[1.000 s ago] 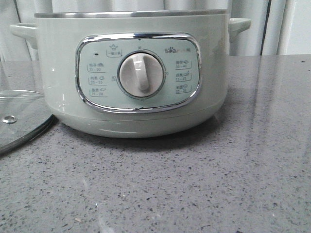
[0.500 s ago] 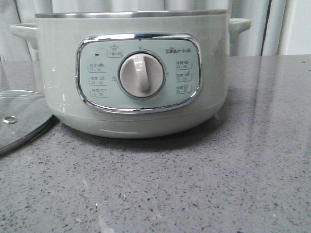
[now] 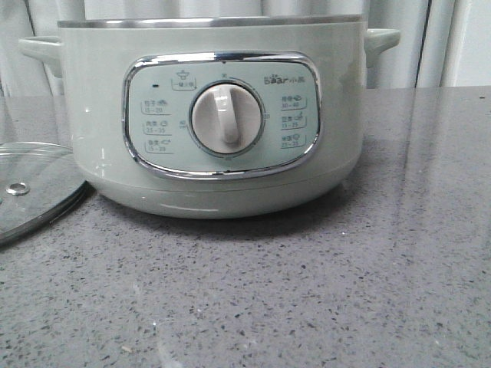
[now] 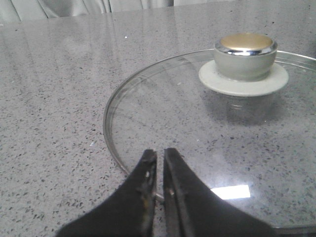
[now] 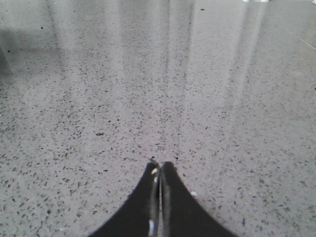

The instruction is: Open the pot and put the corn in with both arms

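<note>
The pale green pot (image 3: 100,115) stands in the middle of the front view, its cream dial (image 3: 226,117) facing me and its steel rim (image 3: 207,21) uncovered. Its inside is hidden. The round glass lid (image 3: 34,188) lies flat on the table to the pot's left. In the left wrist view the lid (image 4: 197,128) shows with its green, gold-topped knob (image 4: 245,55). My left gripper (image 4: 160,153) is shut and empty just over the lid's near rim. My right gripper (image 5: 159,165) is shut and empty over bare table. The corn is out of view.
The grey speckled stone table (image 3: 307,291) stretches in front of the pot and to its right. Pale curtains (image 3: 399,61) hang behind the table. The pot's side handles (image 3: 381,37) stick out left and right.
The pot and lid sit very slightly further right in the front view. Nothing else has visibly changed.
</note>
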